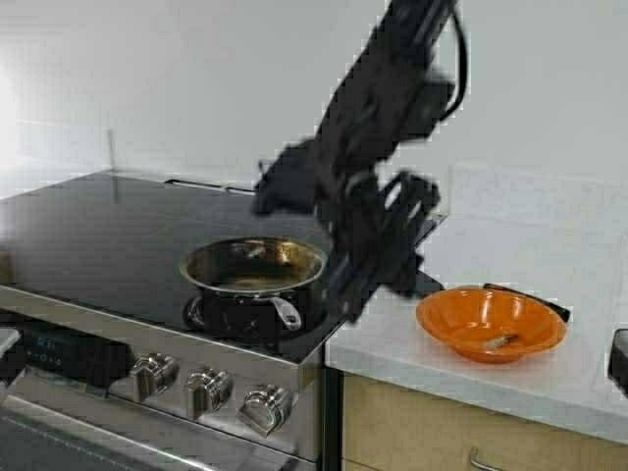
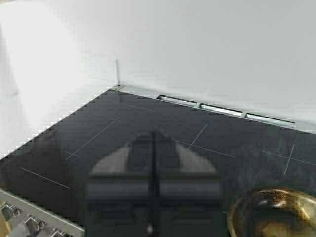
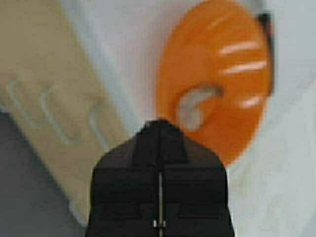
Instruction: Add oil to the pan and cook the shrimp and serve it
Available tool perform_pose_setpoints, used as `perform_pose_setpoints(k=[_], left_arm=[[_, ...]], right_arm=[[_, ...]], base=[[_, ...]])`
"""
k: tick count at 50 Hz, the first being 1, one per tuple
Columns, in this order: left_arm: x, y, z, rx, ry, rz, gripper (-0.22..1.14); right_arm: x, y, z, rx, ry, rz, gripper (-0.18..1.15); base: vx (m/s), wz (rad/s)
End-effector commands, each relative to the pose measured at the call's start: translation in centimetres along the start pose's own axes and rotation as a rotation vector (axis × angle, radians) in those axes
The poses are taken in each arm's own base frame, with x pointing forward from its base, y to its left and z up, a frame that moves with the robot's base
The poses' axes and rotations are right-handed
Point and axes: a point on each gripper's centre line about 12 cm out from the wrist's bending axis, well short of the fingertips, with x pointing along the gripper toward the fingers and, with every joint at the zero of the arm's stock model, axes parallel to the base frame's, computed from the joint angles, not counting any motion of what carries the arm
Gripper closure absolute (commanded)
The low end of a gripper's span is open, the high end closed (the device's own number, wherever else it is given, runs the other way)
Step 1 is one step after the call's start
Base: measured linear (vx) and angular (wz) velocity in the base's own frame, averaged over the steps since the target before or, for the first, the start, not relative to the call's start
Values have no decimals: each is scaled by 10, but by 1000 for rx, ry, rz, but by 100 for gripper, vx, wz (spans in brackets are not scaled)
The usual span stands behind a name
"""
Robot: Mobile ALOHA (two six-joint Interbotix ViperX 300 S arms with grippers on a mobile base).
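The shrimp (image 3: 195,103) lies alone in the orange bowl (image 1: 451,329) on the counter (image 1: 579,378), well apart from the pan (image 1: 253,267), which sits on the stove (image 1: 98,235) holding only browned residue. My right gripper (image 3: 159,131), clenched and empty, hangs to the left of the bowl; it should open wide before descending. My left gripper (image 2: 153,143) hovers clenched over the stove.

Pan (image 1: 254,267): shiny steel, golden-brown inside. Bowl (image 1: 491,322): bright orange, holding a pale beige-pink shrimp (image 1: 498,341). Stove top (image 1: 108,235): glossy black with thin pale lines. Knobs (image 1: 206,391): silver. Counter (image 1: 549,265): white. Cabinet (image 1: 412,432): light tan
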Motion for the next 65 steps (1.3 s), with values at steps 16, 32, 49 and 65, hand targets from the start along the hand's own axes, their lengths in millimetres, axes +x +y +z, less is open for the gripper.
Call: perform_pose_setpoints(k=[16, 32, 49, 65], left_arm=[[2, 0, 7, -26, -15, 1, 89], [2, 0, 6, -26, -14, 0, 89], [2, 0, 6, -26, -12, 0, 89], [2, 0, 5, -26, -5, 0, 89]], right_arm=[[8, 16, -27, -120, 69, -256, 49], [11, 25, -30, -100, 91, -207, -1], [25, 33, -35, -165, 74, -231, -1], [54, 40, -41, -109, 56, -267, 0]], base=[[0, 0], [0, 0], [0, 0], [0, 0]])
